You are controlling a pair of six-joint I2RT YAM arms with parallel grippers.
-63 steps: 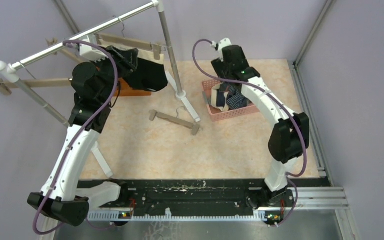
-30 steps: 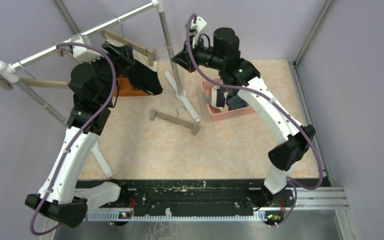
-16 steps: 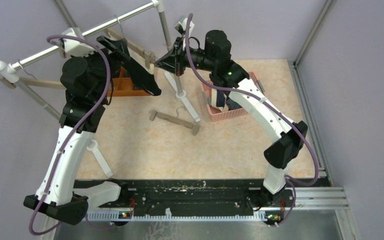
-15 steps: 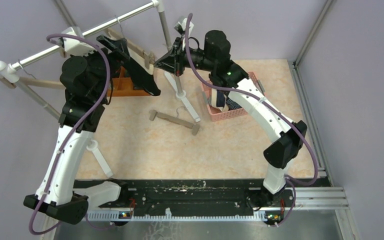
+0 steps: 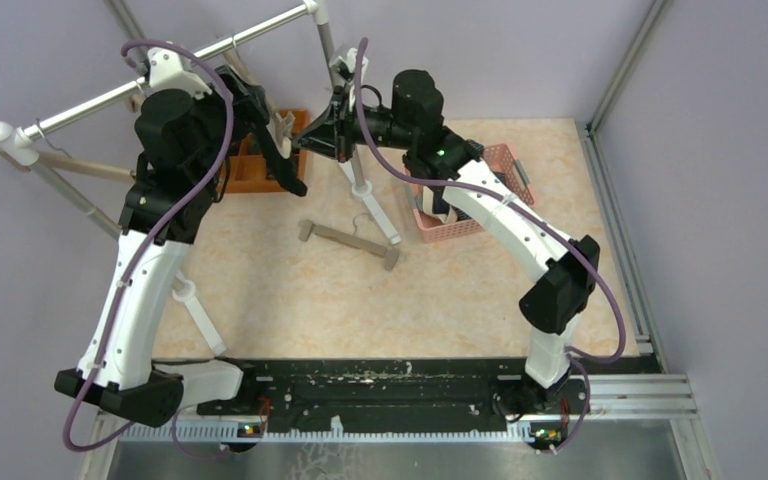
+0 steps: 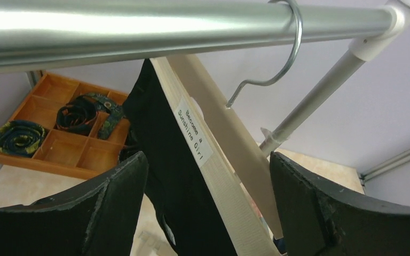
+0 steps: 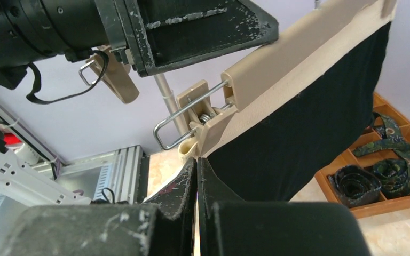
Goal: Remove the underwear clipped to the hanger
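Black underwear (image 6: 163, 144) with a wide beige waistband (image 6: 213, 176) hangs clipped to a wooden hanger (image 6: 229, 133) hooked over the silver rail (image 6: 139, 21). My left gripper (image 6: 207, 160) is open, one finger on each side of the cloth and the hanger bar, touching neither. In the right wrist view the same underwear (image 7: 309, 133) is held by the hanger's spring clip (image 7: 203, 114). My right gripper (image 7: 196, 160) is shut, its tips right under that clip's lower end. From above, the left gripper (image 5: 270, 135) and right gripper (image 5: 307, 138) meet at the hanger's end.
An orange divided tray (image 5: 243, 178) with dark rolled items sits under the rail (image 5: 230, 48). The rack's upright pole (image 5: 345, 120) stands just beside my right gripper. A bare wooden hanger (image 5: 350, 240) lies on the floor. A pink basket (image 5: 500, 160) holds more underwear (image 5: 445, 205).
My right arm swung left from above the pink basket to the hanger's clip, and its gripper closed. My left gripper rose toward the rail and its jaws spread wider around the hanging cloth.
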